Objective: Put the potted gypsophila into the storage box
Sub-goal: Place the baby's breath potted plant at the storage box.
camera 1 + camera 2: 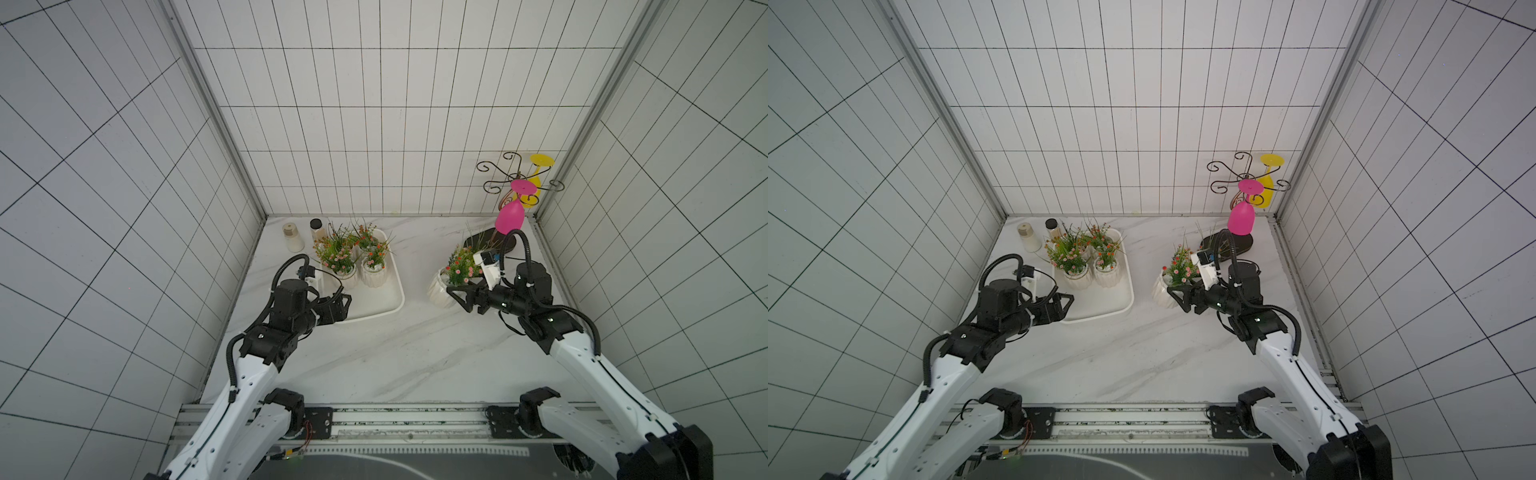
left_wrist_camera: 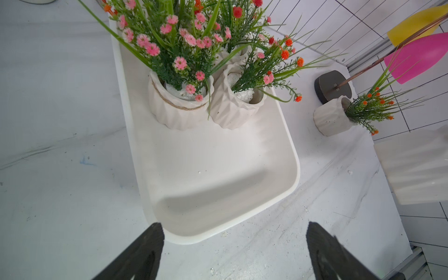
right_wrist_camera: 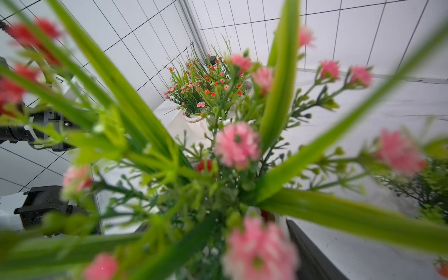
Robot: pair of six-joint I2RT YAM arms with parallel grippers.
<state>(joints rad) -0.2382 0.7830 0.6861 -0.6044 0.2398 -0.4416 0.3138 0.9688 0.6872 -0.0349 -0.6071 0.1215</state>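
The right gripper (image 1: 458,298) is clenched on the flower pot (image 1: 438,289), blooms rising just above its fingers, likely to carry it upright, well apart from the white box (image 1: 400,300), whose bare near end lies just ahead of the left gripper's (image 2: 234,231) spread, empty fingers

White storage box (image 1: 376,300), on a grey-veined white marble tabletop (image 1: 374,365), carries ribbed white pots (image 1: 374,273) of pink and orange blooms. Beside the box, the potted gypsophila (image 1: 438,289) shows pink and possibly red flowers, its pot ribbed white; beyond it, a pink goblet (image 1: 510,218) and a yellow goblet (image 1: 541,160).
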